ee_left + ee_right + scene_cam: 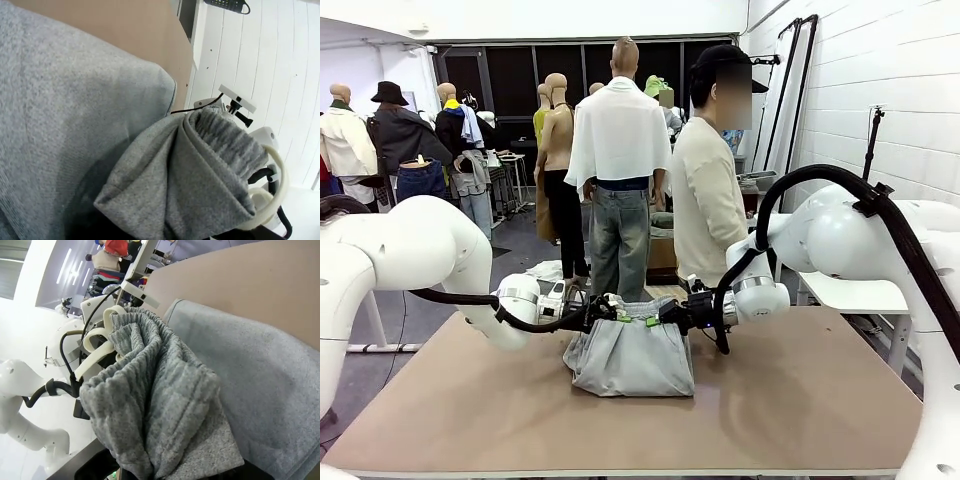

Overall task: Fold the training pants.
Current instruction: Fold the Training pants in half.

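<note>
The light grey soft jersey training pants (630, 355) lie as a folded bundle near the middle of the brown tabletop (800, 400), their far edge lifted and stretched crosswise — parallel to the table's far edge. The left gripper (598, 308) is clamped on that edge's left corner, the right gripper (672, 312) on its right corner. Both stand equally near, and the coming step looks to be a release of the cloth.
</note>
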